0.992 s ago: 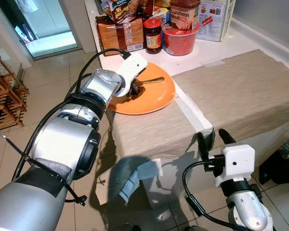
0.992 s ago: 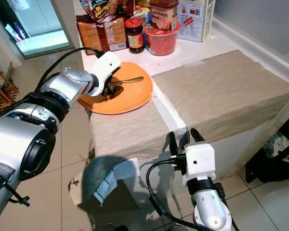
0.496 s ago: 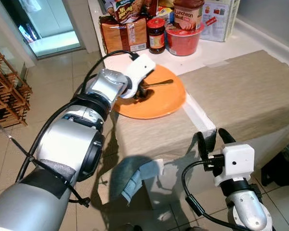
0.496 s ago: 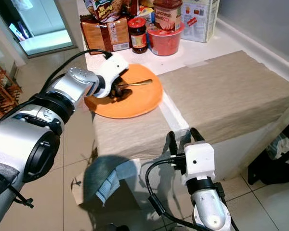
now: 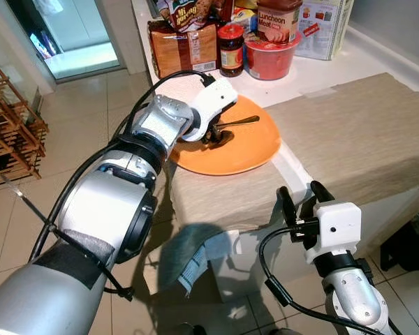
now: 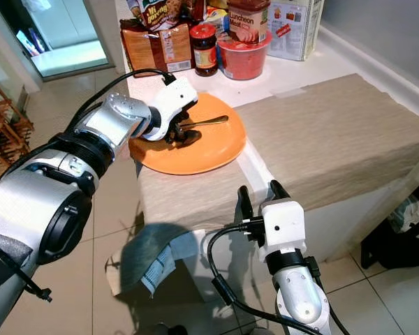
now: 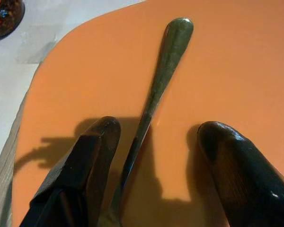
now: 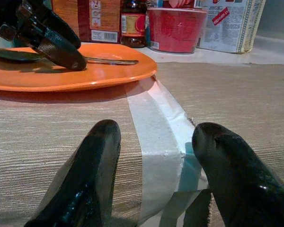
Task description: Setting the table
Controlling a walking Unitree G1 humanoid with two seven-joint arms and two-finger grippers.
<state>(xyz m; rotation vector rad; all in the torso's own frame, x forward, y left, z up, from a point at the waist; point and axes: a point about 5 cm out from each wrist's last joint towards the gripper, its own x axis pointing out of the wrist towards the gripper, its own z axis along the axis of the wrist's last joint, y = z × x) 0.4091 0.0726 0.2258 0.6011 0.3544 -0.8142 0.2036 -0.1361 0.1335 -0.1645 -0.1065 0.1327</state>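
Round orange plate point(image 5: 246, 143), slim metal spoon point(image 7: 157, 90)

Around the plain bright-orange plate point(image 5: 248, 148), everything else is muted: a dull silver-bronze spoon point(image 7: 154, 98) lies on it between the glossy black fingers point(image 7: 92, 156) of the left gripper point(image 5: 215, 135), whose housing is white on a silver arm, and beige woven placemats point(image 6: 335, 136) with a fine pale streak lie beneath and beside it on a white table point(image 5: 297, 164). Behind the plate stand a red bowl point(image 5: 269, 57), a dark jar with a red lid point(image 5: 231, 50), a brown bread bag point(image 5: 181, 49) and a white-and-blue carton point(image 5: 326, 26). Before the plate the right gripper point(image 6: 258, 197) has black fingers and a white housing.
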